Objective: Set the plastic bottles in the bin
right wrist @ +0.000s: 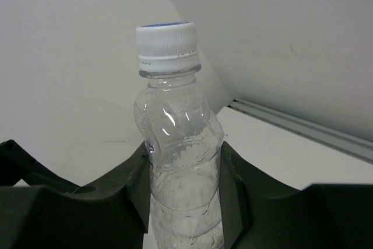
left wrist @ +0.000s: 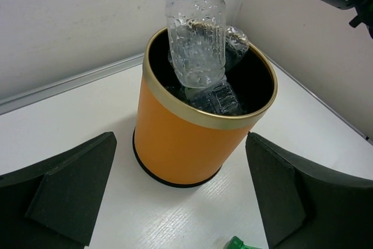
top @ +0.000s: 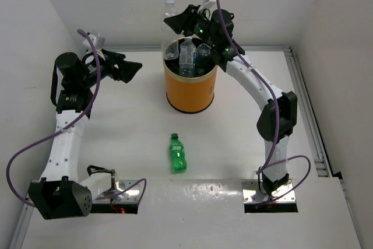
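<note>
The orange bin (top: 190, 93) stands at the back middle with several clear bottles (top: 201, 52) inside. My right gripper (top: 179, 23) is shut on a clear crinkled bottle with a white cap (top: 169, 7) and holds it upright over the bin's far left rim. In the left wrist view this bottle (left wrist: 196, 33) hangs with its lower end in the bin's mouth (left wrist: 192, 138). In the right wrist view both pads clamp its body (right wrist: 182, 161). A green bottle (top: 178, 153) lies on the table in front of the bin. My left gripper (top: 129, 69) is open and empty, left of the bin.
The white back wall and a metal rail (top: 303, 94) along the table's right edge bound the space. The green bottle's cap (left wrist: 239, 243) shows at the bottom of the left wrist view, between the fingers (left wrist: 70, 190).
</note>
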